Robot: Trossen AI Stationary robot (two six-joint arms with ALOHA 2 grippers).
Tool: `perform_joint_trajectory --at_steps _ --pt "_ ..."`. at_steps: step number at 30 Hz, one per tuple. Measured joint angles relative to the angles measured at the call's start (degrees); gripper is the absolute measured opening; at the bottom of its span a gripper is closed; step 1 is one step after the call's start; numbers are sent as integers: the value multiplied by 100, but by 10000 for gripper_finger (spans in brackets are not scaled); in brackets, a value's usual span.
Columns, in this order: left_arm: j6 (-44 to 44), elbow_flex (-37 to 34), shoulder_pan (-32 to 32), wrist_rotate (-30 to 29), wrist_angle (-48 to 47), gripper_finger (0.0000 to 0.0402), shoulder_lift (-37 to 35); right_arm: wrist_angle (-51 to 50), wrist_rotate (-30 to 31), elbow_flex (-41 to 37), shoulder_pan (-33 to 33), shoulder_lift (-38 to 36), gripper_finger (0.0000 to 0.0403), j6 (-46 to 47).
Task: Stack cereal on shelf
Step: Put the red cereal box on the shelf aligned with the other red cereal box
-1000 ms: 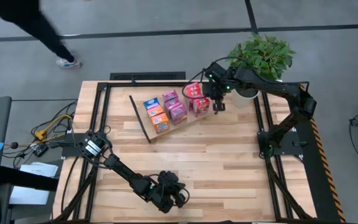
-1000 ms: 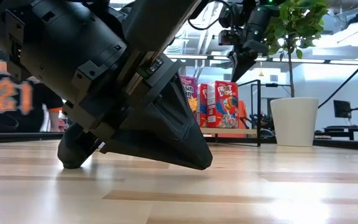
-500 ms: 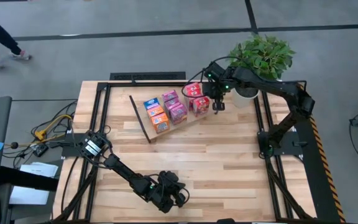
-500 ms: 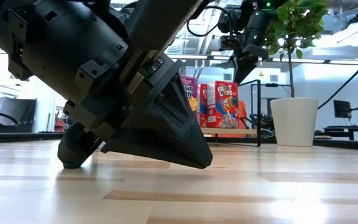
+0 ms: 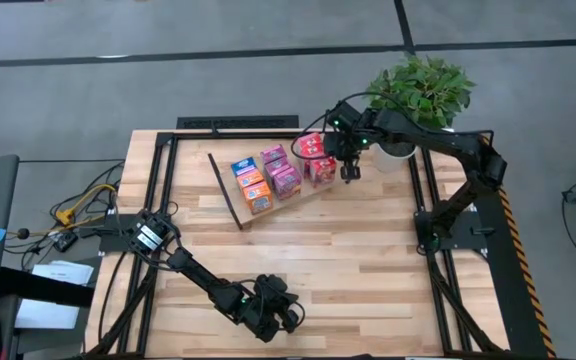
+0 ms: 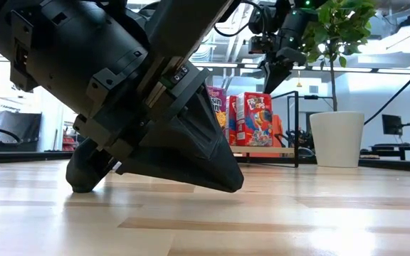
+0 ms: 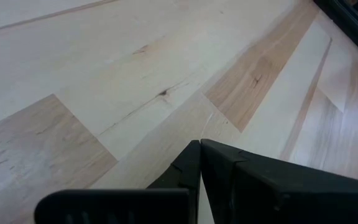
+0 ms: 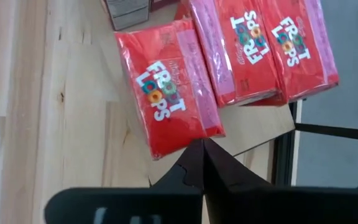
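Several small cereal boxes stand in a row on the shelf (image 5: pixel 230 192), a tilted plywood board at the table's far middle: orange ones (image 5: pixel 257 192), pink ones (image 5: pixel 286 181) and red ones (image 5: pixel 321 170). My right gripper (image 5: pixel 348 172) hangs shut above the row's right end. In its wrist view the shut tips (image 8: pixel 202 149) point down just past a corner of a red box (image 8: pixel 166 93), over the board (image 8: pixel 253 127). In the low view its tips are about level with the boxes' tops. My left gripper (image 5: pixel 280 316) is shut, low over the table's near edge.
A potted plant (image 5: pixel 423 90) in a white pot (image 6: pixel 337 139) stands just right of the shelf, behind my right arm. A black rod (image 5: pixel 226 190) frames the shelf's left end. Bare tabletop (image 5: pixel 348 260) lies between the shelf and my left gripper.
A person beyond the table's far left corner has walked out of the high view. Neither gripper has visibly moved.
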Motion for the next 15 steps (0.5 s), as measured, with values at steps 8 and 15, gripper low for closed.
perform_joint_trajectory --at_steps 8,15 --pt "-23 0 0 -2 2 0 0 -125 4 0 -54 -64 29 2" --pt "-32 0 0 -2 -1 0 0 -117 -2 1 -235 31 26 66"
